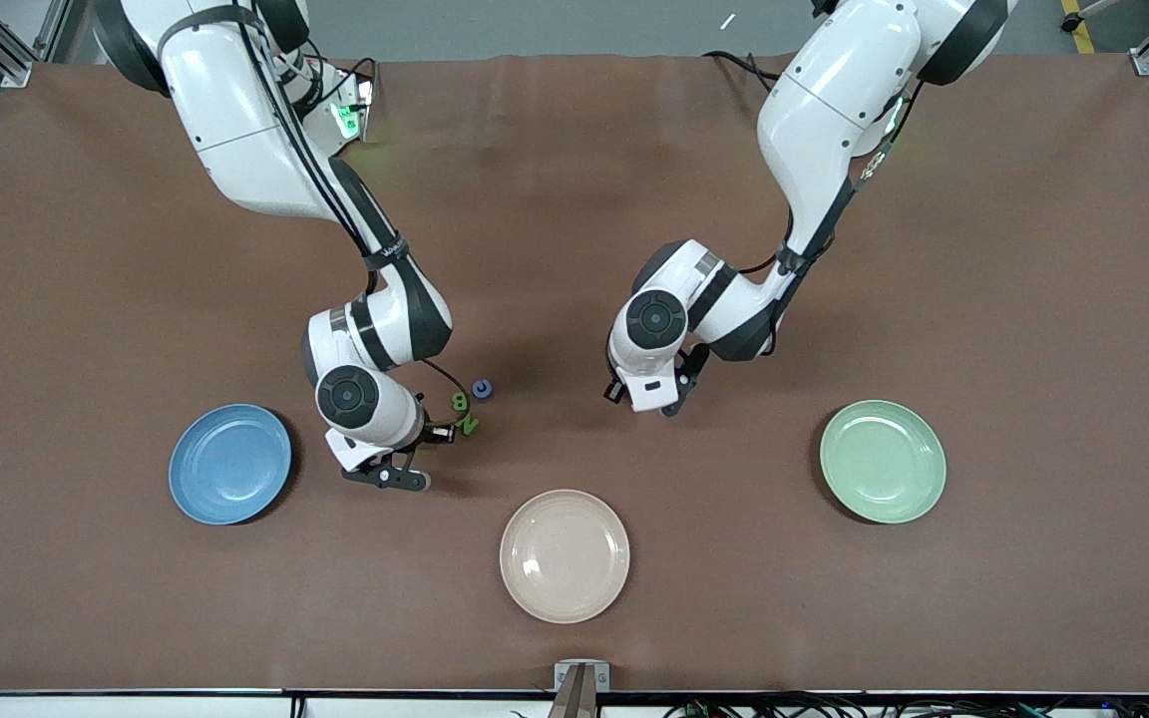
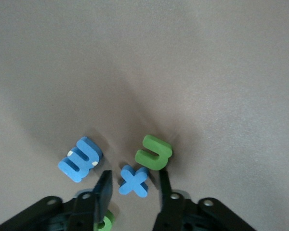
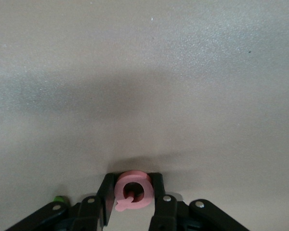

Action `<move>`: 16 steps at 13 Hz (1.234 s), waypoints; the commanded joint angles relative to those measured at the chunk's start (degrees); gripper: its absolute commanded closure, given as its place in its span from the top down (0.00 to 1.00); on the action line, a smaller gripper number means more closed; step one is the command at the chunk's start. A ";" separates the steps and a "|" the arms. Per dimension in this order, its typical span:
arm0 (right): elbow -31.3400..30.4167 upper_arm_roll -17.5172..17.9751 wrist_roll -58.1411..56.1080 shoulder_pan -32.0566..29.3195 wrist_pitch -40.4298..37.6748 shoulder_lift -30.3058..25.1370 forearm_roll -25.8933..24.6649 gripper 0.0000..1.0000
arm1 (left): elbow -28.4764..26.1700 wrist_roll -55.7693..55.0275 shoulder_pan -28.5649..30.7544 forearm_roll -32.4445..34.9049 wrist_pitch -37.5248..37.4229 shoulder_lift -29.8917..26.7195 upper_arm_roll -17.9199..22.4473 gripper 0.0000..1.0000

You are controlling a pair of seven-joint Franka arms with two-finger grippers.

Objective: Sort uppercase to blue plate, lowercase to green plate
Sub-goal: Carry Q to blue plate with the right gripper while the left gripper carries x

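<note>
While the right tool (image 3: 133,195) clamps the pink Q (image 3: 133,191), the left tool (image 2: 133,188) stands open astride the blue x (image 2: 133,181); its fingers largely hide a green letter (image 2: 106,222).
</note>
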 commanded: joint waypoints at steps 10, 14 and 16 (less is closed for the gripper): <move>10.67 -0.99 -33.01 -17.55 -11.40 -2.45 -0.45 0.07 | 1.37 3.30 1.27 4.98 -5.20 -7.99 1.12 0.00; 10.15 -0.99 -46.75 -24.32 -11.04 -0.96 -4.66 0.11 | 1.19 16.54 9.07 7.90 -10.84 -9.58 1.39 0.00; 8.66 -0.99 -49.21 -26.70 -10.96 -0.16 -5.46 0.20 | 0.93 27.85 14.95 7.90 -12.85 -10.28 1.30 0.00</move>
